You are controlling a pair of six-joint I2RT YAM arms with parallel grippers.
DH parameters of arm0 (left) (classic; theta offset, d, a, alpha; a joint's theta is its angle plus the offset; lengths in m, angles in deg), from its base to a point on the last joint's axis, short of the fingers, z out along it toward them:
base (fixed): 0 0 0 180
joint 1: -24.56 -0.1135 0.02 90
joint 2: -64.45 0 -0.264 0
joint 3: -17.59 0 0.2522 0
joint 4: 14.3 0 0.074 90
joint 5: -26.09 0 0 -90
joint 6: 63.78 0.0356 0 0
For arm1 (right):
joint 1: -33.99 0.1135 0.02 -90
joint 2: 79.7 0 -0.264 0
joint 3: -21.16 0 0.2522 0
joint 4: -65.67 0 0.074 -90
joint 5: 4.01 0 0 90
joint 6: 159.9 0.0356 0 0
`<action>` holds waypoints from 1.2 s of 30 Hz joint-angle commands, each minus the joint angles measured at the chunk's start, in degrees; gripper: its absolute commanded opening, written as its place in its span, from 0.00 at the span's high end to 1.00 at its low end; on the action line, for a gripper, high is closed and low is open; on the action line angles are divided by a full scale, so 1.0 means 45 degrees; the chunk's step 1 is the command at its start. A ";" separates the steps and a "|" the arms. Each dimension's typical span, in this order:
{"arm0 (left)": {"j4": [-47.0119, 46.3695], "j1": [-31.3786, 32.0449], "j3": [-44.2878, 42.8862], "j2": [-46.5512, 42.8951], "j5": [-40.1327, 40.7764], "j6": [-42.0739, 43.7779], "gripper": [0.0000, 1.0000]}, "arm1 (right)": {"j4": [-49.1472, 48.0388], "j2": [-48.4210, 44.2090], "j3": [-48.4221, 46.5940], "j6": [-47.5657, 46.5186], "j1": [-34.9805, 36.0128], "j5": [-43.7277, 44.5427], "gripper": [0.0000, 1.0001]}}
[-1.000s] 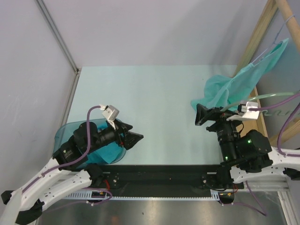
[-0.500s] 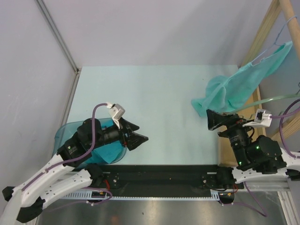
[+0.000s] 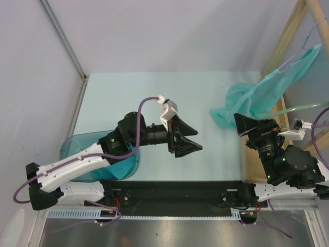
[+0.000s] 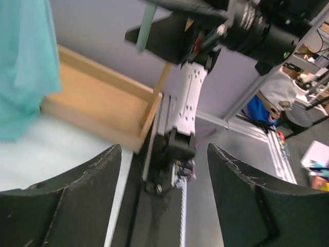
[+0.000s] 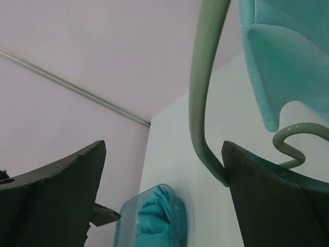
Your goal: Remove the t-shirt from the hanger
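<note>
Item: t-shirt [image 3: 259, 95], teal, draped slantwise from the upper right of the overhead view down to the right edge of the desk [image 3: 154, 98], its lower end bunched on the desk surface, its upper end up by the wooden rack [image 3: 284, 35]. Item: hanger [image 5: 203, 77], pale green rod; in the right wrist view it curves down beside the fabric and ends in a small hooked bend below the cloth's hem. Whether the shirt is on or off the hanger's shoulders cannot be told. Item: right end effector [image 3: 240, 127], at the right desk edge just below the bunched fabric; fingers wide apart, with the hanger rod passing through the gap close along one finger; contact cannot be told, and it is not clamped. Item: left end effector [image 3: 194, 140], over the middle of the desk, pointing toward the right arm and well apart from the shirt; fingers apart with nothing between them. Item: bin [image 3: 69, 149], translucent teal, at the near left of the desk, partly under the left arm, holding a blue cloth [image 3: 117, 167]. Item: wooden tray base [image 4: 97, 98], along the right desk edge beneath the rack.
</note>
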 commanded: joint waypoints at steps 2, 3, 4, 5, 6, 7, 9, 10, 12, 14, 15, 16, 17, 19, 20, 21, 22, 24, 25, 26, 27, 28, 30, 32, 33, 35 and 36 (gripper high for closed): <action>-0.3254 0.1050 -0.1261 0.1636 0.2469 0.1824 0.30 | -0.1413 -0.0463 -0.0327 0.4051 -0.0030 0.3281 0.00; -0.3857 0.1069 -0.1476 0.2010 0.2586 0.1883 0.35 | -0.1316 -0.0423 -0.0424 0.4479 -0.0030 0.3281 0.00; -0.4153 0.1127 -0.1691 0.2323 0.2549 0.2000 0.36 | -0.1102 -0.0404 -0.0483 0.4947 -0.0011 0.3242 0.00; -0.4485 0.1147 -0.1983 0.2616 0.2548 0.2136 0.37 | -0.0791 -0.0307 -0.0541 0.5261 -0.0030 0.3223 0.00; -0.5107 0.1186 -0.2083 0.3218 0.2684 0.2253 0.39 | -0.0826 -0.0325 -0.0677 0.5419 -0.0050 0.3222 0.00; -0.5345 0.1264 -0.2239 0.3476 0.2762 0.2448 0.39 | -0.0827 -0.0267 -0.0756 0.5420 -0.0031 0.3261 0.00; -0.5775 0.1362 -0.2805 0.4293 0.2724 0.2683 0.39 | -0.0788 -0.0111 -0.0893 0.5556 -0.0050 0.3358 0.00; -0.5932 0.1498 -0.2981 0.4569 0.2686 0.2974 0.39 | -0.0826 -0.0091 -0.0951 0.5635 -0.0050 0.3398 0.00; -0.6186 0.1596 -0.3527 0.4980 0.2704 0.3249 0.37 | -0.1293 -0.0014 -0.0991 0.5480 -0.0031 0.3534 0.00; -0.6343 0.1694 -0.3995 0.5567 0.2705 0.3369 0.36 | -0.1530 0.0026 -0.1088 0.5148 -0.0069 0.3515 0.00; -0.6576 0.1694 -0.4075 0.5684 0.2782 0.3407 0.35 | -0.1569 0.0007 -0.1127 0.5089 -0.0185 0.3515 0.00; -0.6598 0.1694 -0.4269 0.5898 0.2705 0.3504 0.35 | -0.1569 -0.0013 -0.1166 0.5088 -0.0225 0.3535 0.00; -0.6559 0.1694 -0.4368 0.5997 0.2473 0.3505 0.35 | -0.1743 -0.0052 -0.1186 0.4953 -0.0245 0.3516 0.00; -0.6364 0.1694 -0.4408 0.6153 0.1420 0.3873 0.35 | -0.1940 -0.0091 -0.1303 0.4446 -0.0284 0.3516 0.00; -0.6344 0.1694 -0.4447 0.6231 0.1087 0.3953 0.35 | -0.1882 -0.0091 -0.1400 0.4405 -0.0304 0.3496 0.01; -0.6112 0.1694 -0.4563 0.6348 0.0581 0.4051 0.34 | -0.1901 -0.0110 -0.1420 0.4347 -0.0304 0.3515 0.00; -0.5742 0.1694 -0.4796 0.6543 0.0634 0.4322 0.34 | -0.1920 -0.0111 -0.1382 0.4327 -0.0323 0.3496 0.01; -0.4574 0.1694 -0.5811 0.7128 0.0615 0.4538 0.38 | -0.2115 -0.0052 -0.1285 0.4288 -0.0284 0.3418 0.00; -0.4238 0.1694 -0.6394 0.7305 0.0615 0.4869 0.40 | -0.2174 0.0083 -0.1265 0.4288 -0.0284 0.3418 0.00; -0.3770 0.1694 -0.6613 0.7654 0.0673 0.5007 0.41 | -0.2194 0.0123 -0.1264 0.4288 -0.0284 0.3437 0.00; -0.3630 0.1694 -0.6770 0.7755 0.0751 0.5105 0.41 | -0.2213 0.0182 -0.1264 0.4288 -0.0284 0.3437 0.00; -0.3532 0.1694 -0.7023 0.7852 0.0964 0.5280 0.41 | -0.2233 0.0221 -0.1264 0.4288 -0.0284 0.3437 0.00; -0.3142 0.1694 -0.7297 0.8184 0.1122 0.5688 0.41 | -0.2291 0.0260 -0.1245 0.4288 -0.0284 0.3399 0.00; -0.2811 0.1694 -0.7649 0.8419 0.1570 0.5828 0.45 | -0.2447 0.0299 -0.1226 0.4171 -0.0265 0.3379 0.00; -0.2712 0.1694 -0.7728 0.8594 0.1765 0.6042 0.47 | -0.2506 0.0300 -0.1167 0.4054 -0.0265 0.3379 0.00; -0.2381 0.1694 -0.8001 0.8692 0.2739 0.6296 0.54 | -0.2701 0.0280 -0.1109 0.3762 -0.0284 0.3533 0.00; -0.2282 0.1617 -0.8118 0.8828 0.2976 0.6510 0.57 | -0.2663 0.0241 -0.1069 0.3664 -0.0284 0.3515 0.00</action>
